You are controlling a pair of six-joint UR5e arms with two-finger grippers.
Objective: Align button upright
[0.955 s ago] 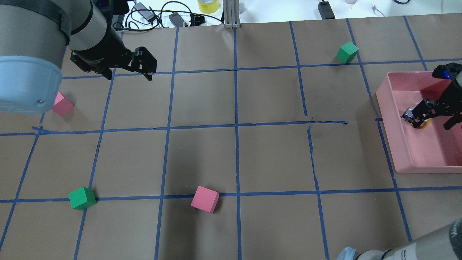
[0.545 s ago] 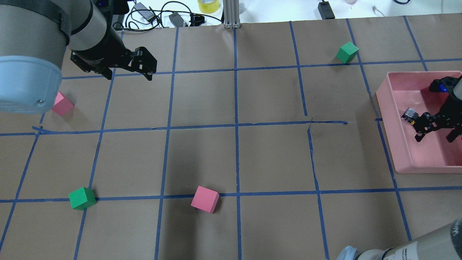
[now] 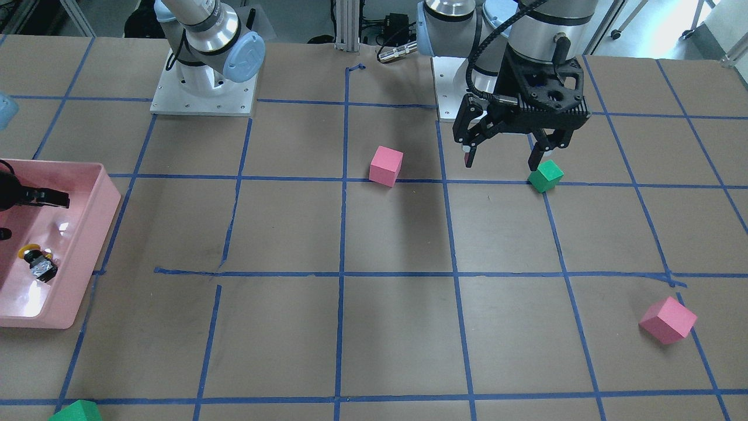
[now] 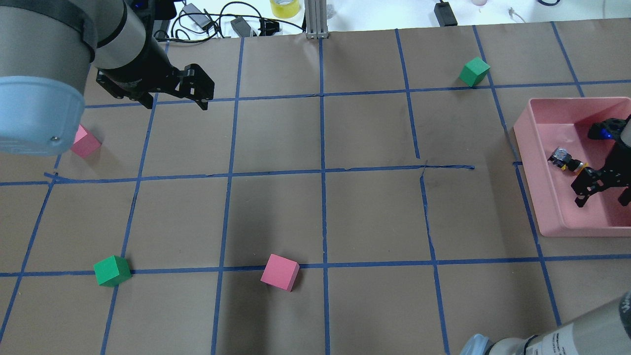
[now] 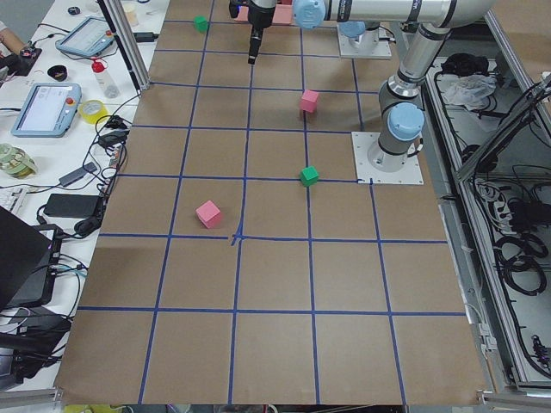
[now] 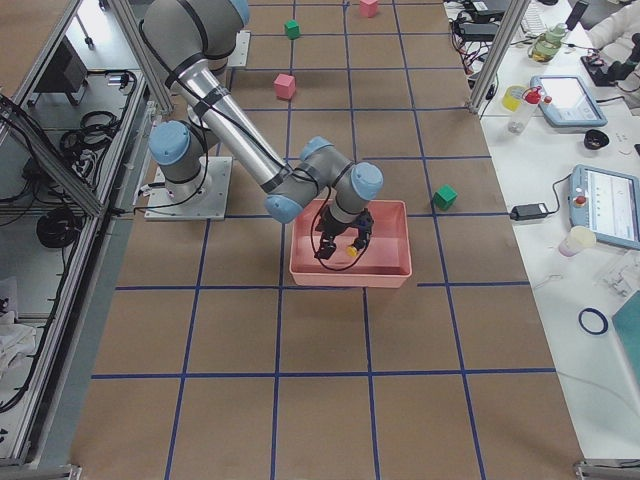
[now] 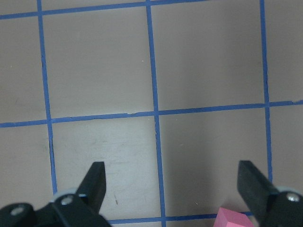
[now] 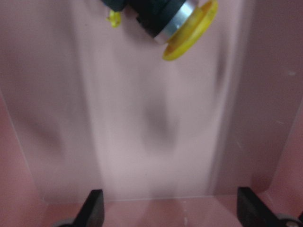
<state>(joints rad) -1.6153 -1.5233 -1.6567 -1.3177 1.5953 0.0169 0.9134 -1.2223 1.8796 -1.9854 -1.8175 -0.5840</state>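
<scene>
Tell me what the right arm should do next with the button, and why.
Probably bring the right gripper over the button and grasp its body: it lies on its side in the pink tray, and the open fingers hang clear of it.

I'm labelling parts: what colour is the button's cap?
Yellow. The cap of the button shows best in the right wrist-mounted view.

Brown table [image 4: 365, 217] taped into blue squares — bearing left pink cube [image 4: 86, 143], middle pink cube [image 4: 280, 272], left green cube [image 4: 112, 270], right green cube [image 4: 474, 71], pink tray [image 4: 530, 148] at right edge.
</scene>
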